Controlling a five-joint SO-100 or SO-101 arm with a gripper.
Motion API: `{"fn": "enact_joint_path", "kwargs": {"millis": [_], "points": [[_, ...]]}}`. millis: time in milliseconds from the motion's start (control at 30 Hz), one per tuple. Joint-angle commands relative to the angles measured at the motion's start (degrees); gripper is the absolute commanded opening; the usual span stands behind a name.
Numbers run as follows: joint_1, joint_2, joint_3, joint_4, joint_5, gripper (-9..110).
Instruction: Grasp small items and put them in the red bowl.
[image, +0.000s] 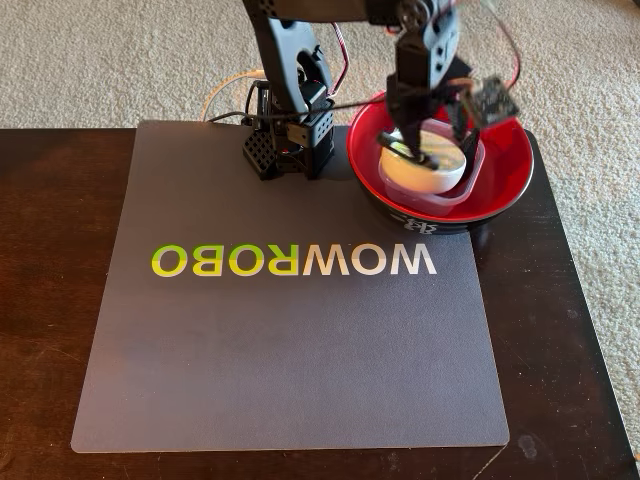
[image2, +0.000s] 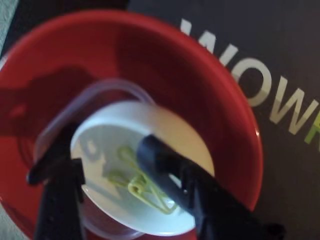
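The red bowl (image: 512, 165) (image2: 200, 75) stands at the mat's back right corner in the fixed view. Inside it lies a clear square tub (image: 462, 192) (image2: 100, 89), and a small white round dish (image: 432, 172) (image2: 107, 132) rests on the tub. Yellow-green paper clips (image2: 146, 194) lie in the dish, close to the right finger in the wrist view. My gripper (image: 425, 145) (image2: 99, 159) hangs over the dish, open, with one finger on each side of the dish's middle. The dish's rim sits between the fingers.
A grey mat (image: 290, 350) with WOWROBO lettering covers a dark wooden table (image: 60, 300). The arm's base (image: 288, 140) stands at the mat's back edge, just left of the bowl. Beige carpet (image: 100, 60) lies beyond the table.
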Motion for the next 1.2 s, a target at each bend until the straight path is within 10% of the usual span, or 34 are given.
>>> {"fn": "enact_joint_path", "kwargs": {"millis": [0,700,1167], "points": [[-5.45,1.05,-4.22,0.44,-3.25,26],[-7.65,1.76,-5.89,-0.62,-9.67,24],[30.67,5.98,-0.44,-2.72,-39.11,20]]}}
